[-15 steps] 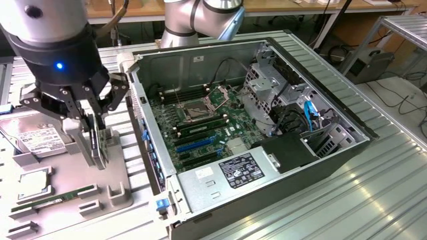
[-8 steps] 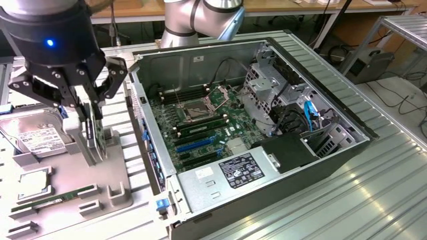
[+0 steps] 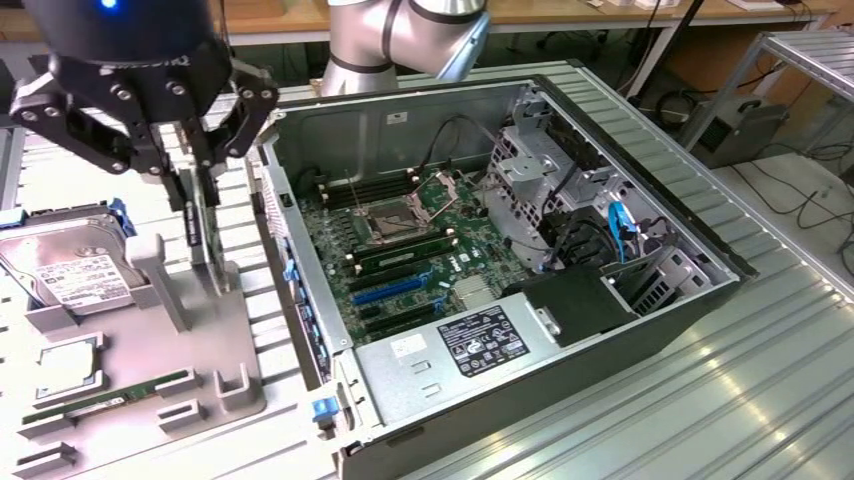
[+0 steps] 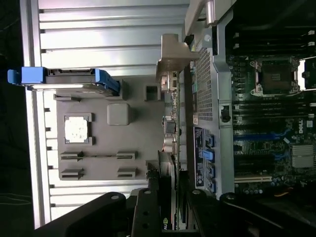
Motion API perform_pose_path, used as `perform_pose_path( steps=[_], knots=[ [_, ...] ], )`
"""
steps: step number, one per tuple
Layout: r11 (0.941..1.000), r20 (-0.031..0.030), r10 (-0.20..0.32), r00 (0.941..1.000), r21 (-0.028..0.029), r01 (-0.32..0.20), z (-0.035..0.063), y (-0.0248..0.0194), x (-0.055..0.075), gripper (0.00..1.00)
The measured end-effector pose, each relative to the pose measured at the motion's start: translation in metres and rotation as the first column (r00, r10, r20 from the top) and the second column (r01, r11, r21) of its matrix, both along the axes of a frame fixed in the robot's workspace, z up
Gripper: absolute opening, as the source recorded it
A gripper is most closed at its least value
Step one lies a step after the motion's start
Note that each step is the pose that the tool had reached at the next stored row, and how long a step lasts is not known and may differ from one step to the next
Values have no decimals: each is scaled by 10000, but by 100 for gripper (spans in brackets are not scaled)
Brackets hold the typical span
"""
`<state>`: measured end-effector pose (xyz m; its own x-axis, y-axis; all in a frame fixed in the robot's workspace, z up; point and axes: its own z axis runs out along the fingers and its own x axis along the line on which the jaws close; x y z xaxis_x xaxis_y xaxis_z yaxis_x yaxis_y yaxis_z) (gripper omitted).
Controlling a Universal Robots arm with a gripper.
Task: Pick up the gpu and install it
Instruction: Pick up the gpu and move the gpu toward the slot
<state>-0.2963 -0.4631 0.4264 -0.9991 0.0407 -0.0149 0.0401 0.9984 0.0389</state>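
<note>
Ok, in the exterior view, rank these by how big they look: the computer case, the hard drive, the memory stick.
1. computer case, by far the largest.
2. hard drive, partly cut off at the picture's edge.
3. memory stick, about as long as the drive but much narrower.
</note>
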Motion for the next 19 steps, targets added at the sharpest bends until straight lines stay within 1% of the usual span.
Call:
perform_pose_path(
  steps=[2,3,4,7,9,11,12,16,19],
  knots=[
    [10000,1,1,10000,53,-1,66,-60,202,26],
    [10000,0,2,10000,67,-2,75,-72,276,26],
    [10000,0,0,10000,89,0,87,-83,380,26],
    [9999,-3,0,10000,111,0,99,-95,542,26],
    [9999,-7,2,10000,117,-2,100,-98,652,26],
    [9999,-16,2,10000,116,-2,99,-99,841,26],
    [9999,-18,1,10000,117,0,95,-98,902,26],
    [9999,-24,1,10000,107,-1,60,-99,1086,26],
    [10000,-26,2,10000,74,-1,9,-94,1224,26]
  ],
)
